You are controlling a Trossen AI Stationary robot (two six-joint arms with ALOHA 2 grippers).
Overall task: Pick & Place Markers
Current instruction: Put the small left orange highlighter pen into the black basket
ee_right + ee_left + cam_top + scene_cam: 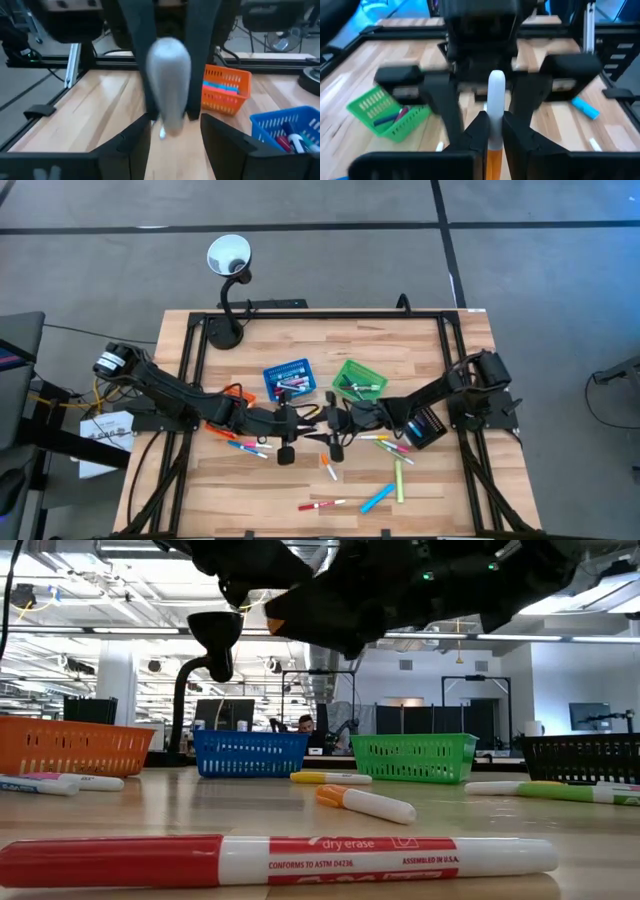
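Observation:
Both arms meet above the middle of the table. My left gripper (300, 421) (494, 129) is shut on a marker (495, 95) that has a white barrel and an orange end. The white end sticks out toward my right gripper (330, 422) (175, 137). That gripper faces it, open, with one finger on each side of the marker's rounded white tip (170, 85); I see no touch. Other markers lie loose on the wood, such as a red one (322, 505) (270, 858), a blue one (377, 498) and a green one (398, 480). My left gripper pinches the marker between its two fingers where the orange part meets the white barrel (495, 142). The fingers reach in about level from the table's left and lie along the marker. The marker is lifted clear of the table, its white end pointing past the fingertips.
Four mesh baskets stand across the table's middle: orange (235, 393), blue (288, 378), green (358, 378) and black (425, 425). A gooseneck lamp (228, 260) has its base at the far left corner. A black frame (320, 315) rims the table.

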